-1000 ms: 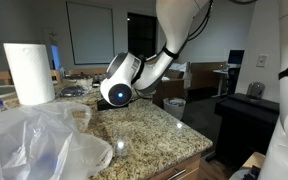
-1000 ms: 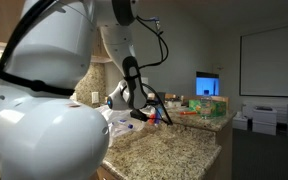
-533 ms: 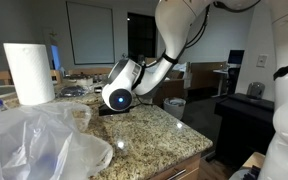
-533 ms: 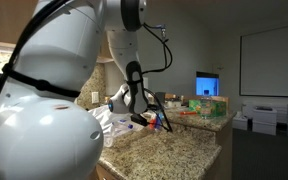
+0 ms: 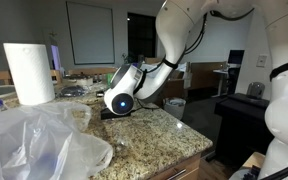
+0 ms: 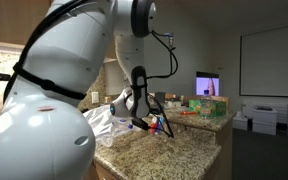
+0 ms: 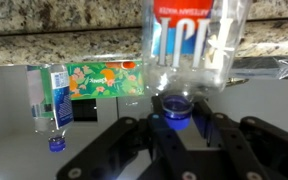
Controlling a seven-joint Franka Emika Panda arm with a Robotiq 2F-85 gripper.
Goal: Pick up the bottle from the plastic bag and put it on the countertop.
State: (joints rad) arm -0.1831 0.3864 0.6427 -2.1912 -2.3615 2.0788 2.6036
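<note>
Fingers (image 7: 119, 145) are clamped on the blue-capped neck of the bottle (image 7: 196, 45), whose body projects away from them. In an exterior view it sits low over the tabletop (image 6: 189, 150), beside the plastic bag (image 6: 109, 115).

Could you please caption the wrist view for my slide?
The gripper grips the bottle by its blue-capped neck, with the countertop behind.
</note>
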